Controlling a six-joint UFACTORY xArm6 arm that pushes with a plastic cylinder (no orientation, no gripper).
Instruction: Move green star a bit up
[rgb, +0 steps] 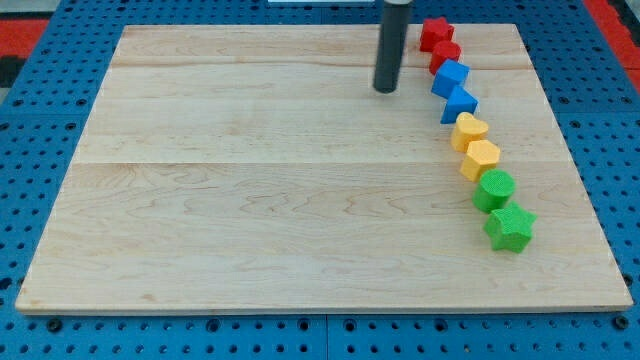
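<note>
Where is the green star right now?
The green star sits at the view's lower right, ending the curved row, touching the green round block. My tip is far off, top centre.

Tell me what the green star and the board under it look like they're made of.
The green star looks like moulded or printed plastic: a uniform saturated colour with a matte, faintly textured surface. The board looks like light, unpainted wood, with visible grain and seams between joined planks. My tip is well above the star, toward the view's top.

The straight dark rod is running out past the view's top edge, hiding its upper length. The red round block is partly covering the red star block.
</note>
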